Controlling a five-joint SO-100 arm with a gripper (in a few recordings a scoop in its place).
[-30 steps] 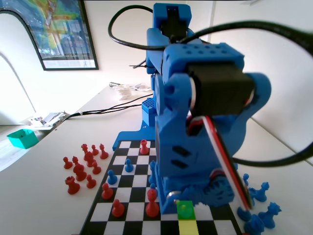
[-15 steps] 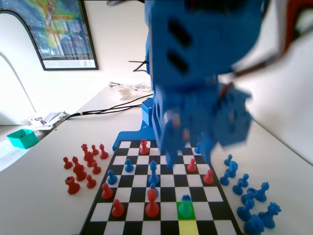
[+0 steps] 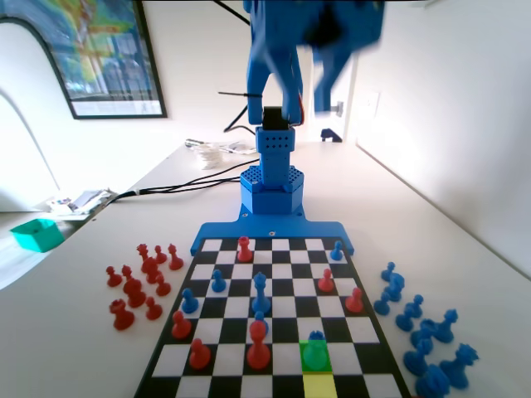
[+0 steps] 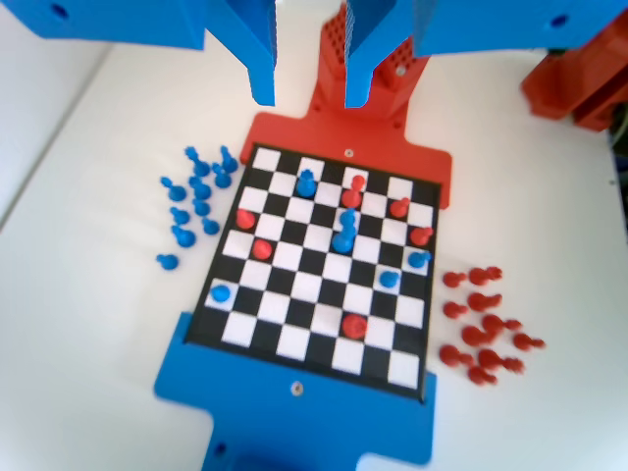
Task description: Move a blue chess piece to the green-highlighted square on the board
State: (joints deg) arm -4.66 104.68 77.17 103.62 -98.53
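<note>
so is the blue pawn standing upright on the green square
Yes, upright: the blue chess piece stands on the green-highlighted square, and the nearly closed gripper is high above.

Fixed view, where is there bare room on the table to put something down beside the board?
Bare table lies left of the loose red pieces toward the green bin, and right of the loose blue pieces. Beside the board, both edges are crowded.

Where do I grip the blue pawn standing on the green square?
Pinch the blue pawn by its round head, coming straight down with the pincer opened wider. It stands upright, and a red pawn close on its left in the fixed view likely crowds a side approach.
</note>
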